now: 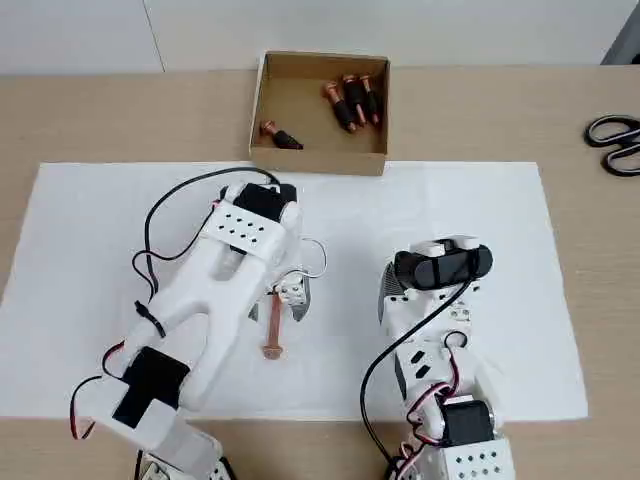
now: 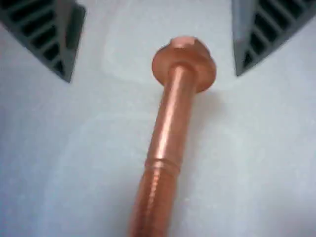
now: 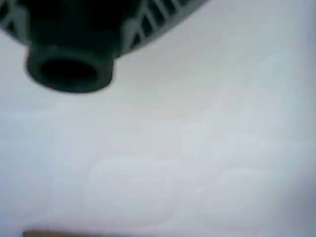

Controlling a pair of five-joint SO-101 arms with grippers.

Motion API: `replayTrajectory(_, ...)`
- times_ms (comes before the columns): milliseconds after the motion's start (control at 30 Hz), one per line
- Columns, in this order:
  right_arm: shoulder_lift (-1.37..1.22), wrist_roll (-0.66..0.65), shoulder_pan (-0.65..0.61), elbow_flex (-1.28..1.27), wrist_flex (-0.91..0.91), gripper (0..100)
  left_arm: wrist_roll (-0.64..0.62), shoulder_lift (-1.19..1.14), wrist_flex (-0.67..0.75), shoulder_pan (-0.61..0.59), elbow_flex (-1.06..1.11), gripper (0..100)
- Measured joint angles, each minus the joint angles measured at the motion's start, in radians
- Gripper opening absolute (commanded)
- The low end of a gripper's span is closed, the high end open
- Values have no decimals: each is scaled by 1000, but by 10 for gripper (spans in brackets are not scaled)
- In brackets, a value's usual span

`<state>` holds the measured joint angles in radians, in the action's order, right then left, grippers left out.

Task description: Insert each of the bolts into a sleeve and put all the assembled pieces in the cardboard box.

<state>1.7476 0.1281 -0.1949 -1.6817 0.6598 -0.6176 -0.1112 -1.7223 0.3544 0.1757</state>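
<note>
Cannot see the threaded end of the bolt (image 2: 170, 148), cropped by the left wrist view's edge. Cannot trace the blurred sleeve (image 3: 69, 69) beyond its open mouth. Cannot see the scissors (image 1: 615, 140) whole, clipped at the high view's edge.

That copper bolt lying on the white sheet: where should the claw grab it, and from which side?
Take the bolt by the smooth shank just behind its flanged head, probably from straight above. It lies flat on the white sheet, so jaws can straddle the thin shaft, leaving the far end free.
</note>
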Motion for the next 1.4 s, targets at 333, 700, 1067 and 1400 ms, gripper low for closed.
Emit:
replayTrajectory(333,0,0,63,0,0,4,-15,-3,-5,0,0,206)
replayTrajectory(700,0,0,63,0,0,4,-15,-3,77,0,101,206)
replayTrajectory(1067,0,0,63,0,0,4,-15,-3,224,0,198,206)
replayTrajectory(1400,0,0,63,0,0,4,-23,0,259,0,264,206)
